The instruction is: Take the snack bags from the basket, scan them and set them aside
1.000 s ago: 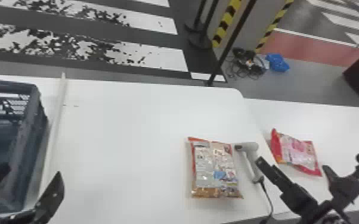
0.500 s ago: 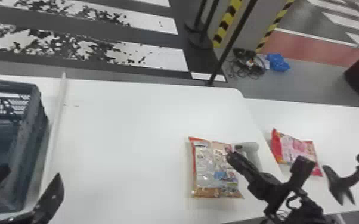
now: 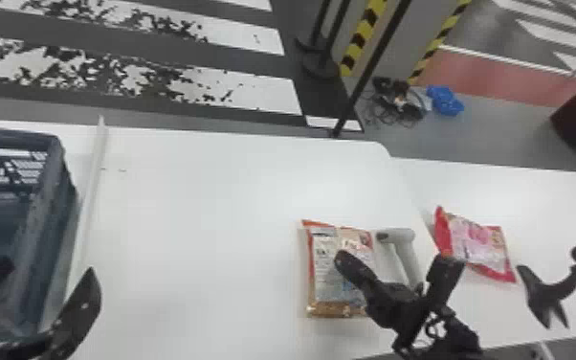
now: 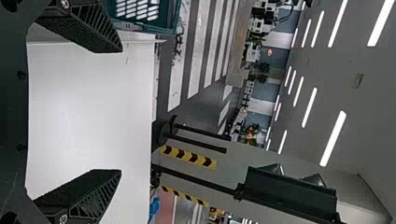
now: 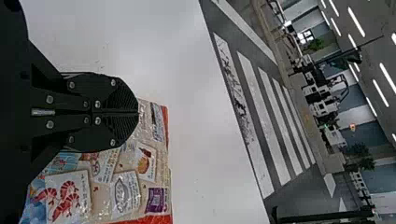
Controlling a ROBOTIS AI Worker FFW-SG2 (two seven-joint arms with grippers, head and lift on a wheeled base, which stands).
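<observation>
- Left gripper (image 3: 49,267): fingers spread wide, basket (image 3: 19,136) side wall seen between them in head view.
- Right gripper (image 3: 342,257): fingers pressed together, held over the orange bag (image 3: 323,282); tips in front of the printed face in right wrist view.
- Orange bag: laid flat on the main desk (image 3: 205,215), partly covered by right gripper; shrimp pictures and a purple patch seen on it.
- Scanner (image 3: 404,251): placed just right of orange bag, on the main desk, partly hidden by right arm.
- Red bag (image 3: 481,244): set on the right desk (image 3: 507,191), to the right of scanner.
- Basket: placed at far left, pale bar (image 3: 92,191) laid along its right side.
- Black curved piece (image 3: 552,289): seen right of red bag.
- Behind desks: cables (image 3: 397,103) heaped on floor, blue item (image 3: 445,100) beside them; yellow-and-black stripes (image 3: 363,38) seen near black poles.
</observation>
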